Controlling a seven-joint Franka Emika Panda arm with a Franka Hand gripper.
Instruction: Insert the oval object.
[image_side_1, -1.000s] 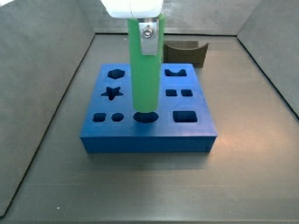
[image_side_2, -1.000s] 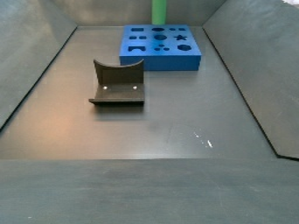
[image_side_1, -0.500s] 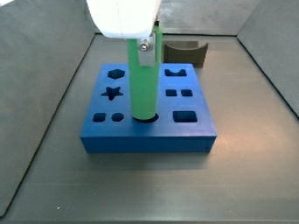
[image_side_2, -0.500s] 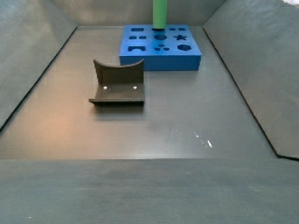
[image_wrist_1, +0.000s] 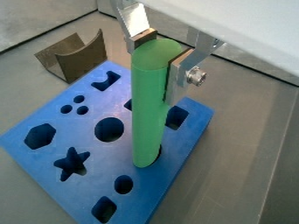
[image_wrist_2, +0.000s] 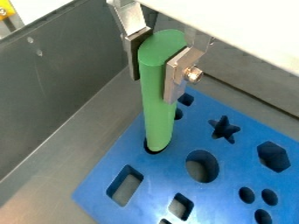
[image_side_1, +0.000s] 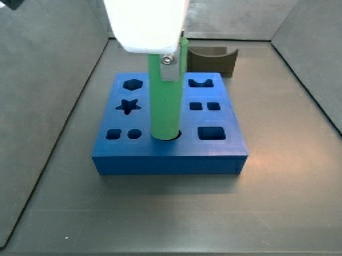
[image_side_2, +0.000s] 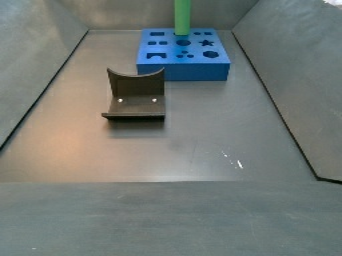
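Grey walls are boxing in the blue block (image_side_1: 174, 140), where the gripper (image_wrist_1: 162, 54) is clamping the green peg (image_wrist_1: 149, 105) near its top; the peg is standing upright, its lower end entering a hole directly below the jaws.

A laboratory test cell is shown — a robot workspace rather than a home or shop. A bare grey metal floor (image_side_2: 174, 150) is enclosed by sloping grey walls (image_side_2: 47, 50) on the left, right and far sides. On it are set only purpose-made pieces: a blue block (image_side_2: 185, 54) cut with shaped holes at the far end, and a dark grey curved block (image_side_2: 134, 95) nearer. A white-bodied gripper (image_wrist_1: 162, 54) is seen above the blue block, closed on the green oval object (image_wrist_1: 149, 101) — equipment typical of manipulation trials.
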